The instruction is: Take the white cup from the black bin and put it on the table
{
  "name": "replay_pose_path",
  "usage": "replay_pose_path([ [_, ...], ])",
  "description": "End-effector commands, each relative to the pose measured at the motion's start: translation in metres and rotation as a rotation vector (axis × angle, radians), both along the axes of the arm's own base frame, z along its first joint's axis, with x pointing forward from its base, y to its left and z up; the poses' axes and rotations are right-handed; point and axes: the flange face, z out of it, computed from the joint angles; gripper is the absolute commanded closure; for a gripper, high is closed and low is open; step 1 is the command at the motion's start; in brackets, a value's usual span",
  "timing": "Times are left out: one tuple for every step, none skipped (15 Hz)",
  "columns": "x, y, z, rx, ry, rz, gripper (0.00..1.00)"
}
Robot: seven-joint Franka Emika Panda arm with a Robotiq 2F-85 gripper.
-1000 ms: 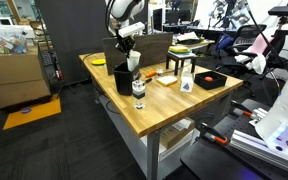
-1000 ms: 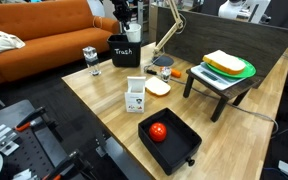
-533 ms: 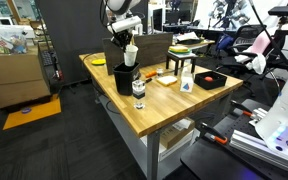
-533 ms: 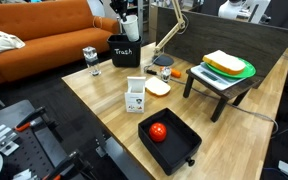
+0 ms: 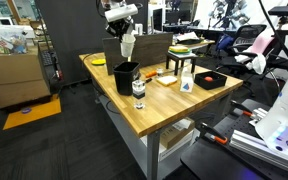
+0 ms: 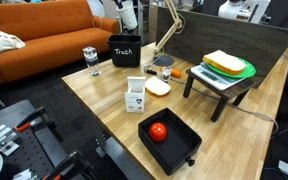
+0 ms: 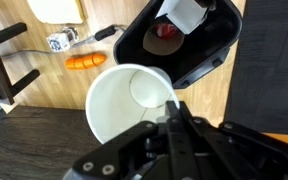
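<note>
My gripper (image 5: 126, 33) is shut on the rim of the white cup (image 5: 128, 47) and holds it in the air above the black bin (image 5: 126, 77). The bin stands near the far end of the wooden table (image 5: 169, 108). In the other exterior view the bin (image 6: 125, 52) carries a "Trash" label, and the cup (image 6: 130, 18) hangs above it at the frame's top. In the wrist view the cup (image 7: 131, 101) is open-side up and empty, with the fingers (image 7: 174, 118) pinching its rim. The bin is in the wrist view.
A clear glass jar (image 5: 138, 92) stands just in front of the bin. A white carton (image 6: 135, 97), a flat black tray with a red object (image 6: 169, 138), a slice of bread (image 6: 158, 88), a small stand with a green tray (image 6: 224, 68) and an orange carrot-like thing (image 7: 86, 62) are on the table.
The gripper has risen with the white cup, lifting it from the bin's mouth to well above the bin.
</note>
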Motion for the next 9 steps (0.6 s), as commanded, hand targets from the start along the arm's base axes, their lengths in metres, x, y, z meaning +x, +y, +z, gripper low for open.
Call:
replay_pose_path([
  [-0.021, -0.01, -0.003, -0.021, 0.011, -0.103, 0.99],
  [-0.027, -0.011, -0.007, -0.018, 0.021, -0.137, 0.99],
  [-0.035, -0.012, -0.009, -0.016, 0.033, -0.173, 0.99],
  [-0.042, -0.011, -0.012, -0.012, 0.042, -0.21, 0.99],
  [-0.049, -0.01, -0.013, -0.01, 0.047, -0.242, 0.99],
  [-0.059, -0.009, -0.013, -0.009, 0.053, -0.282, 0.99],
  [-0.068, -0.008, -0.011, -0.012, 0.059, -0.319, 0.99],
  [-0.077, -0.007, -0.01, -0.021, 0.066, -0.356, 0.99],
  [-0.087, -0.006, -0.01, -0.02, 0.077, -0.389, 0.99],
])
